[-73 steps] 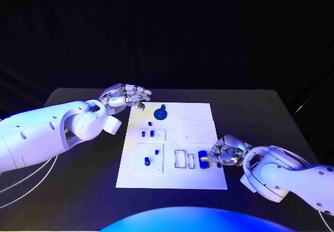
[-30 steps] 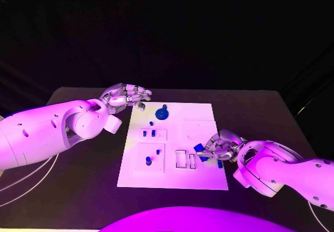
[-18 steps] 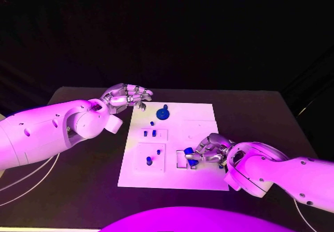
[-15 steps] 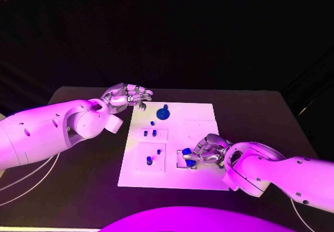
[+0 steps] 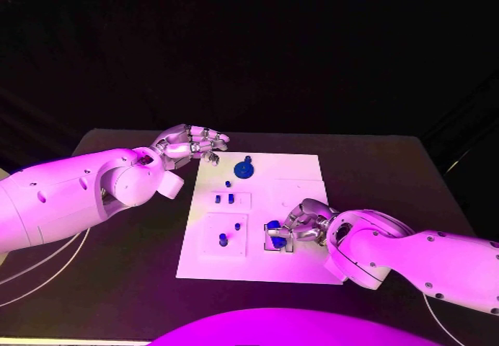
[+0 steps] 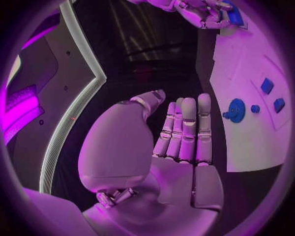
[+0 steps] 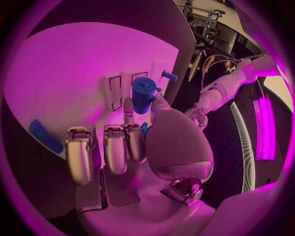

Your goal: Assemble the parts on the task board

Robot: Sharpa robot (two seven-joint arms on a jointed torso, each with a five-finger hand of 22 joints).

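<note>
Head view first: we see the task board (image 5: 301, 169) lying in the middle of the black table (image 5: 385, 166). Our left hand (image 5: 190, 144) hangs just off the board's far left corner, fingers curled inward with nothing between them. Near it on the board sits a round blue gear (image 5: 242, 170), and nearer to us a pair of small blue pieces (image 5: 223, 197) stand in a raised white block. Another small blue part (image 5: 223, 241) sits in the square plate at the near left. Our right hand (image 5: 299, 224) is over the near middle of the board, above the slotted pockets, and it grasps a blue cylindrical part (image 5: 275, 226) between thumb and fingers.

Left wrist view: our left hand (image 6: 178, 142) shows its fingers straight and side by side, the thumb folded beside them, holding nothing. The board (image 6: 246, 142) lies beyond, with the gear (image 6: 236, 110) and two small blue blocks (image 6: 272, 93) on it. The right hand (image 6: 206, 12) appears farther along the board.

Right wrist view: our right hand (image 7: 132, 147) pinches the blue cylindrical part (image 7: 143, 94) just above two narrow rectangular slots (image 7: 122, 91) in the board (image 7: 73, 64). A long blue piece (image 7: 44, 136) lies flat on the board beside the fingers.
</note>
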